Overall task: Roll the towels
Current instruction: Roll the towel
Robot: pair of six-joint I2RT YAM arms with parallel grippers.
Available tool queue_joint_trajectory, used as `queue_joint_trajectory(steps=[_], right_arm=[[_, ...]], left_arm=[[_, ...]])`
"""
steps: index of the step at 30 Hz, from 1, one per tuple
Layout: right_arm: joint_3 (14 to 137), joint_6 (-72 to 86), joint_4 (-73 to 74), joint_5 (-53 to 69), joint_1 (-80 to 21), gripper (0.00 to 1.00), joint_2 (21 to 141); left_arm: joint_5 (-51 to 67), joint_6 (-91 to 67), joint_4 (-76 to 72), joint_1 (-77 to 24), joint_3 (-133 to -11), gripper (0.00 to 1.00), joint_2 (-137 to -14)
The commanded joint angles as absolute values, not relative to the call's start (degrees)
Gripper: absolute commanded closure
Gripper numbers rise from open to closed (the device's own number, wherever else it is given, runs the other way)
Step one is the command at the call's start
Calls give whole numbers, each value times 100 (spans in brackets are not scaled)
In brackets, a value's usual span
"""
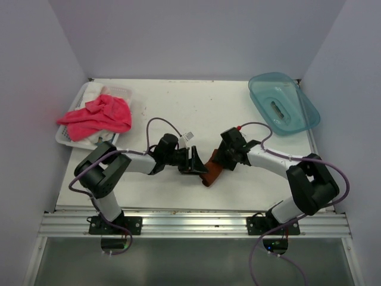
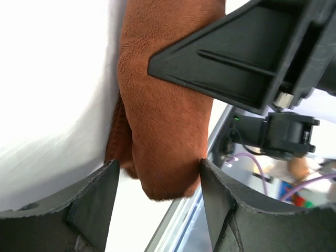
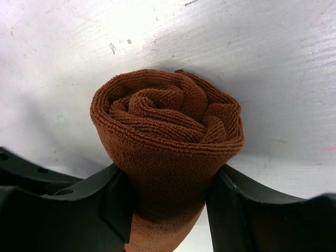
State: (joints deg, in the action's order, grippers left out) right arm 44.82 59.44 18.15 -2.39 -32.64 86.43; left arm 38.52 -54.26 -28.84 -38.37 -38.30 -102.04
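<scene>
Rust-brown towel [image 3: 167, 126]: rolled, table centre, near side.
Right gripper [image 3: 168, 194]: clamped around the roll.
Left gripper [image 2: 157, 181]: jaws spread, straddling the roll's end.
Pink towel [image 1: 95, 116]: far left, unrolled, over basket [image 1: 62, 137].
Advice: hold pinch firm; release only with loose edge underneath.

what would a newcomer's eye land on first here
The rust-brown towel at centre, rolled into a loosely folded bundle, is squeezed by the right hand while the left hand stands open at its other end. Next come the bright pink towel heaped on a white basket at far left, and a teal tray at far right.
</scene>
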Motion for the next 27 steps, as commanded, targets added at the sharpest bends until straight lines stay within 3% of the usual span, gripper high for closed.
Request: queue_joint_trajectory(steps=[1,8,16,27], right_arm=[[4719,5775,2671,-834,-3270,55,8921],[5132,5660,3207,-923,-3278,56,9123],[5598,5450,3542,-782,-3278,56,9395],[5809,5353,3656,-536,-3243,53,9457]], left_arm=[[3148,-4361,-1558,-3841,-4174,34,-9416],[1531,-2647,-159,-4314,-4737,34,-8640],[1073,-1512,-176,-5474,-5159,30,-8595],[168,-1125,-431,-6020,-5150,22,-8991]])
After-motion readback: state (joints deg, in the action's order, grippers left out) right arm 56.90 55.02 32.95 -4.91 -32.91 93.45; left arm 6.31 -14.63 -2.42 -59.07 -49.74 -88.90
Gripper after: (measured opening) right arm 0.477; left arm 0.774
